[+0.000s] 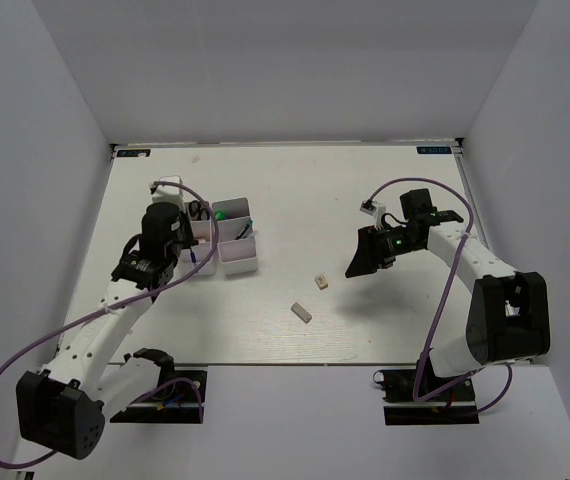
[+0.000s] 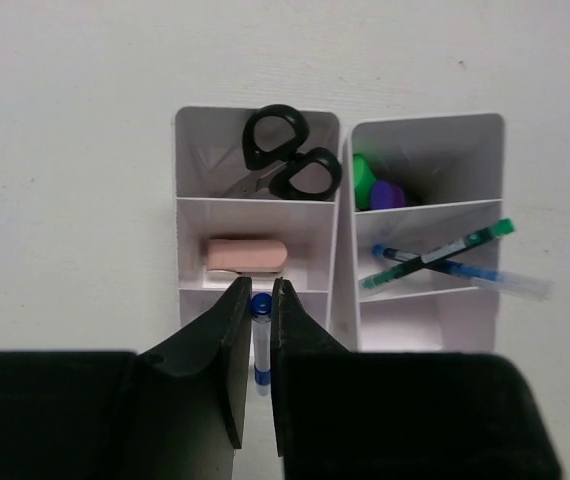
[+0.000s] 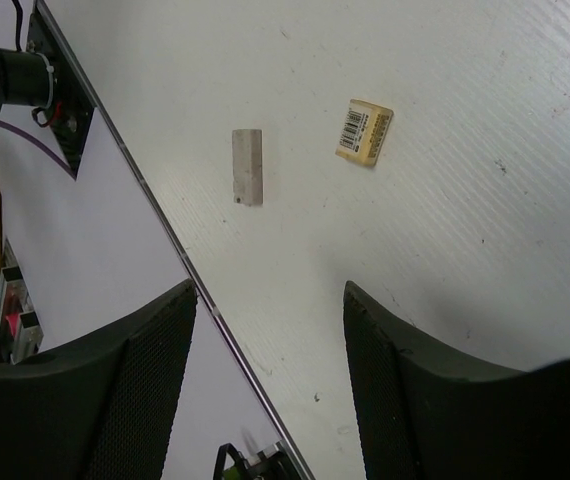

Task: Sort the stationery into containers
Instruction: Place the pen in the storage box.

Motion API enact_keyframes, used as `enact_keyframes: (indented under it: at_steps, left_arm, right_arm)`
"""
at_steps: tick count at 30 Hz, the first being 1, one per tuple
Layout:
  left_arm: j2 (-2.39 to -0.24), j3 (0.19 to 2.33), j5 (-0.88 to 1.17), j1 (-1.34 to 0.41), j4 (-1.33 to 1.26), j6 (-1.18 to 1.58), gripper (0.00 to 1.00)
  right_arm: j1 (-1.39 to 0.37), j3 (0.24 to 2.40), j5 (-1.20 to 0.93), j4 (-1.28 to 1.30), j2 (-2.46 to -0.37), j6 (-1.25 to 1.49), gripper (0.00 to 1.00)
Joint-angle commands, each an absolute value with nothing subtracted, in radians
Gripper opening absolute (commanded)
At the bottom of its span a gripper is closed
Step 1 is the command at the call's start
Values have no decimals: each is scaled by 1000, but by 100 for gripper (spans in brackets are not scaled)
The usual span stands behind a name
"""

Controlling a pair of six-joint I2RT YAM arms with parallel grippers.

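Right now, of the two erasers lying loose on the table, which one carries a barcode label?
The beige eraser, the one farther from the near edge of the table. The grey eraser beside it is plain, longer and narrower.

Robot's left arm (image 1: 115,305) stretched forward, left pincer (image 2: 261,290) over the near edge of the trays (image 1: 237,262), jaws pinched on a blue-capped pen (image 2: 261,306), right arm (image 1: 470,262) bent well right of the trays, right pincer (image 3: 270,295) gaping, empty.

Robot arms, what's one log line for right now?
left gripper: shut on pen, over tray | right gripper: open, empty | grey eraser, beige eraser on table
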State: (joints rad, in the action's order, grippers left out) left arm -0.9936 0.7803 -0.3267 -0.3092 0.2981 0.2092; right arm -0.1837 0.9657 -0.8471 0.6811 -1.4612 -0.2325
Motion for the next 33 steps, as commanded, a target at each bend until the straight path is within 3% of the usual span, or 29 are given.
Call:
enact_keyframes:
  at_steps: [1,8,21,25,26,29,33]
  left_arm:
    - [-924,848,-272,-327,339,245,0]
    - [-896,923,-270,-331,387,238,0]
    - [-1043,851,-319,-316,249,198,1]
    - [-1066,842,-322,-302,236,204,18]
    - [-1066,833,-324,-301,236,206,29]
    - [-1063,810,-319,-299,232,212,48]
    - [-1057,813,-321,-296,238,213,53]
  right_arm:
    - [-189,973,-854,692,-1459,-253,64]
    - [-187,976,-856,693,-1468,-250,64]
    - [-186,973,-856,698,-1459,-256,65]
    - [-187,974,-856,704,-1460,-267,75]
    - [-187,979,-856,715,-1462,-278,77]
    - [-192,983,-870,721,-1459,-294,79]
    - [-213,1003,-841,721,-1465,-290,79]
